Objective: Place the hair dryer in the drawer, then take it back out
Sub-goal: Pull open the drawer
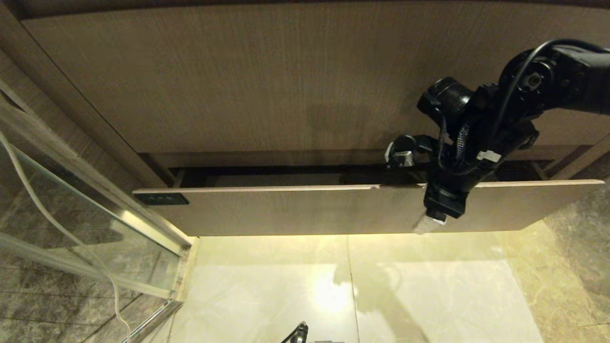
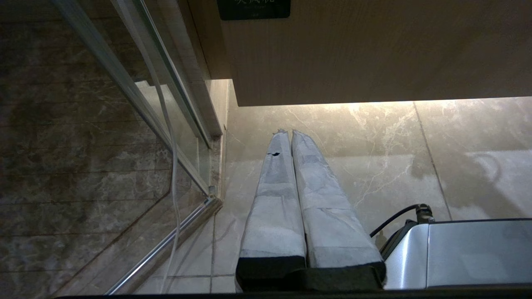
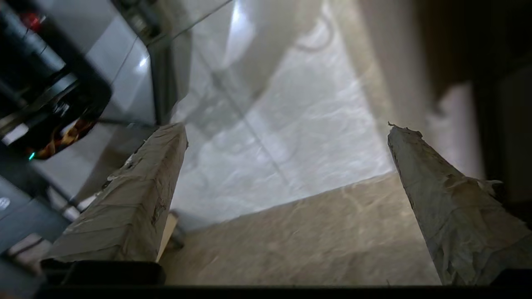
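- Left gripper hangs parked over my floor tiles, fingers pressed together.
- My right gripper straddles the drawer front, fingers spread wide, empty.

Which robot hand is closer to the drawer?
The right. The right gripper hangs open at the drawer front's top edge; the left gripper is parked shut low over the floor, apart from it.

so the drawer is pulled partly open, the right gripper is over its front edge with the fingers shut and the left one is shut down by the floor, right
Not quite: the right gripper is open, not shut. The right wrist view shows its two fingers wide apart with nothing between them. The rest holds: the drawer is partly open, and the left gripper is shut, low over the floor.
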`<state>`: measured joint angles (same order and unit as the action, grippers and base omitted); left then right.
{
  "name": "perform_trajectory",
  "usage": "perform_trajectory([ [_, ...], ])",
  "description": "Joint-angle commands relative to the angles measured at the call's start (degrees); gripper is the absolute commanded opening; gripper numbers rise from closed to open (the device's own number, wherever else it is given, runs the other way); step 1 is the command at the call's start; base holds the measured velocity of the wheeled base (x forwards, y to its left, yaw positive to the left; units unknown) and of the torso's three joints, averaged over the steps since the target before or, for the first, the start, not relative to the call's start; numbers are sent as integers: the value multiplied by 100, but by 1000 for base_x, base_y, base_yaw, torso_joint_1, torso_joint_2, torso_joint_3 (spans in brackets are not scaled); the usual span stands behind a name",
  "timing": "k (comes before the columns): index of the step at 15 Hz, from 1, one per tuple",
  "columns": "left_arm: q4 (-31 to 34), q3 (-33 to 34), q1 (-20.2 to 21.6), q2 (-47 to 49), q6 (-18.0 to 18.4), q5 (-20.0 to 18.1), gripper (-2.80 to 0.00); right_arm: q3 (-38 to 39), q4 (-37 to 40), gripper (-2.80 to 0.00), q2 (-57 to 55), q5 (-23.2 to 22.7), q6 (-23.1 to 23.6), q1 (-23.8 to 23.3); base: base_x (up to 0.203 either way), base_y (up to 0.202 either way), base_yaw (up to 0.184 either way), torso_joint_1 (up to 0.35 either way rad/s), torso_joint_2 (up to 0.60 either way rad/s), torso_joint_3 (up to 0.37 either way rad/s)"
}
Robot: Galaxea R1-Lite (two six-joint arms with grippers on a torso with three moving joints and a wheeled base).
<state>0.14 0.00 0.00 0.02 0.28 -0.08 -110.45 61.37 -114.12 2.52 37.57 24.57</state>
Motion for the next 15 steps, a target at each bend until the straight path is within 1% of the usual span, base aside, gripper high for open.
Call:
perform_trajectory([
  [1, 0, 9, 0, 6, -1, -1, -280, -15, -255, 0, 185, 372, 22, 173, 0, 0, 0, 0, 0, 0],
  [3, 3, 9, 0, 6, -1, -1, -280, 41, -289, 0, 372, 511, 23, 298, 0, 0, 0, 0, 0, 0],
  [6, 3, 9, 0, 6, -1, -1, -280, -10, -285, 0, 348, 567, -91, 303, 0, 0, 0, 0, 0, 0],
  [8, 3, 9, 0, 6, -1, -1, -280, -31, -251, 0, 678, 648, -208, 303, 0, 0, 0, 0, 0, 0],
  [9, 3, 9, 0, 6, -1, -1, -280, -15, -196, 0, 1022, 685, -308, 303, 0, 0, 0, 0, 0, 0],
  [11, 3, 9, 0, 6, -1, -1, -280, 28, -12, 0, 1686, 720, -667, 304, 0, 0, 0, 0, 0, 0],
  [13, 3, 9, 0, 6, -1, -1, -280, 52, 100, 0, 2296, 865, -1255, 322, 0, 0, 0, 0, 0, 0],
  [15, 3, 9, 0, 6, -1, -1, -280, 58, 163, 0, 2822, 1389, -1577, 359, 0, 0, 0, 0, 0, 0],
])
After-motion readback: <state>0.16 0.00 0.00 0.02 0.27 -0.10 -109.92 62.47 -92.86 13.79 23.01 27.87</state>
